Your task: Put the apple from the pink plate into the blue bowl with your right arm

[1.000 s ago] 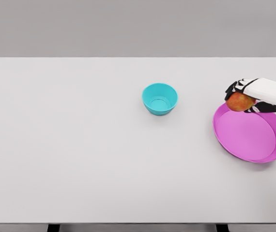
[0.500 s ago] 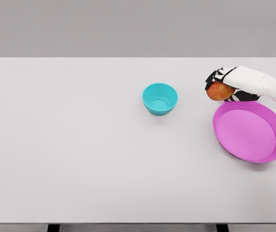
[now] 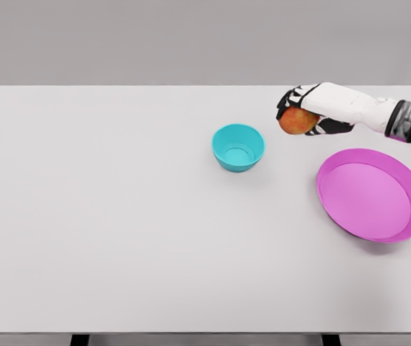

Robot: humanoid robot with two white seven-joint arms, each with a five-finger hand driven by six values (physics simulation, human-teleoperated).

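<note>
The red-orange apple (image 3: 296, 122) hangs in the air, held from above by my right hand (image 3: 299, 112), whose fingers are curled around it. It is a short way to the right of the blue bowl (image 3: 238, 147) and a little higher in the picture. The bowl stands upright near the table's middle with nothing in it. The pink plate (image 3: 373, 194) lies at the right with nothing on it. My right arm (image 3: 378, 112) comes in from the right edge. The left arm does not show.
The white table (image 3: 104, 216) spans the whole view, its front edge near the bottom of the picture. Only the bowl and the plate stand on it.
My right hand has carried the apple up and to the left, off the plate's far rim and toward the bowl. The plate and bowl have stayed in place.
</note>
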